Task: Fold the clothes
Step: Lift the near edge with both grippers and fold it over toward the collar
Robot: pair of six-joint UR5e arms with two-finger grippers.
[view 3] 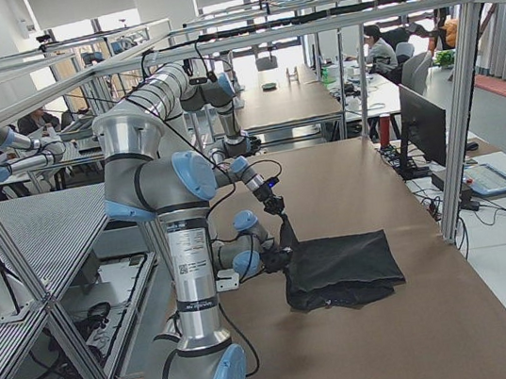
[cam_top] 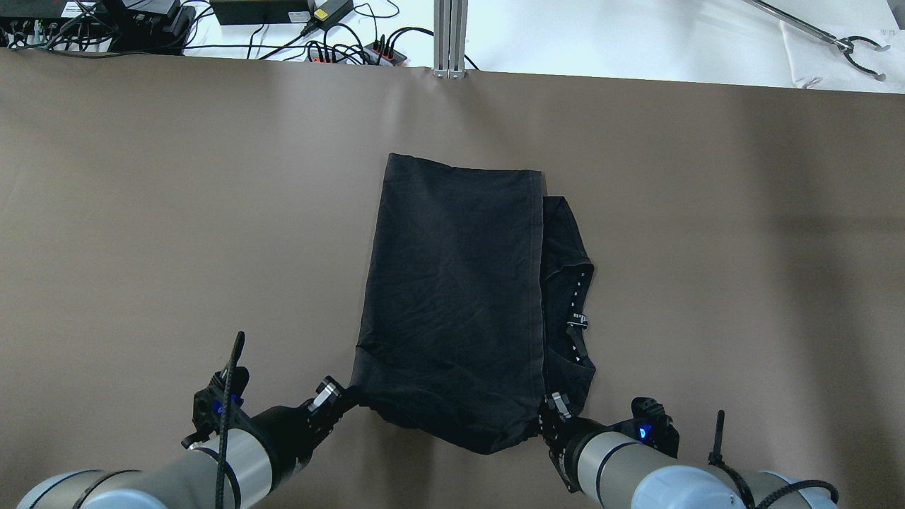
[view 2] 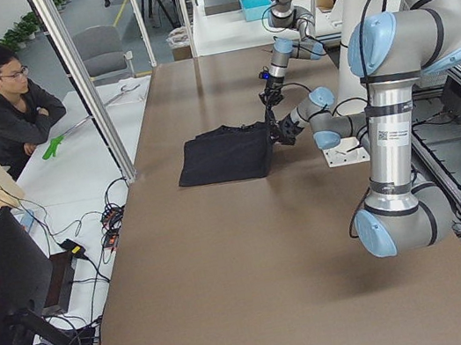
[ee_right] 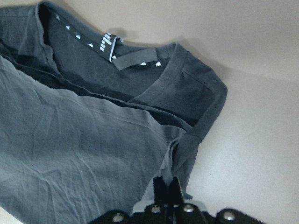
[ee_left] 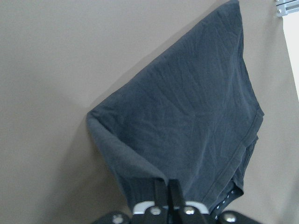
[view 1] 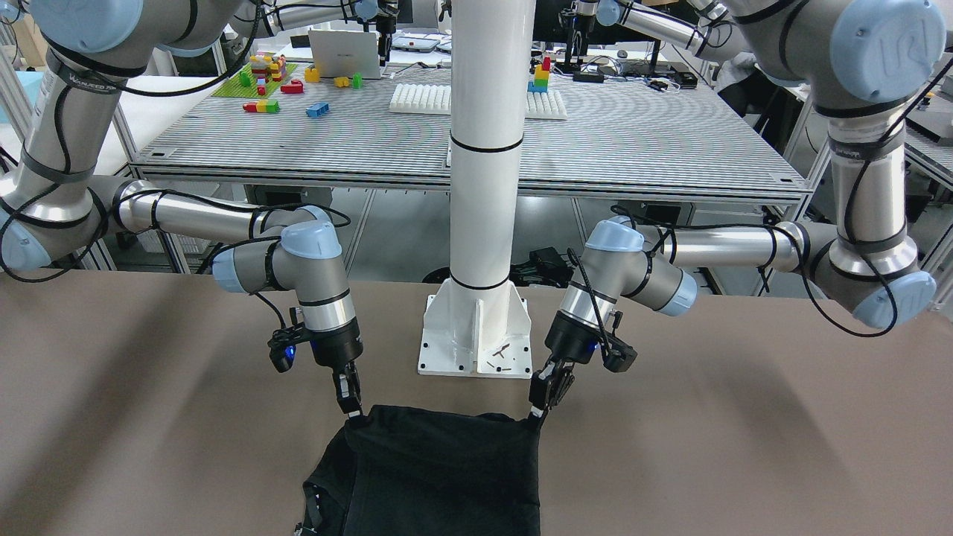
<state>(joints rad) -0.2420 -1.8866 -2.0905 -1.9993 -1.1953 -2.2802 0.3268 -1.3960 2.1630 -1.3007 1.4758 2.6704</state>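
We see the left gripper [ee_left: 164, 185] and right gripper [ee_right: 169, 183] each clamped on a garment [cam_top: 452, 297] corner; the neck label [ee_right: 112, 45] shows in the right wrist view, not the left.

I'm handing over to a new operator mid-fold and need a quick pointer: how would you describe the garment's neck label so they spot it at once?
On the brown table, the black garment lies in front of the white pole's base plate. Its neckline shows along the edge on the right pincer's side. The neck label sits there, a small black loop with white lettering among the tape's white dots, unlike the plain black panel beside it.
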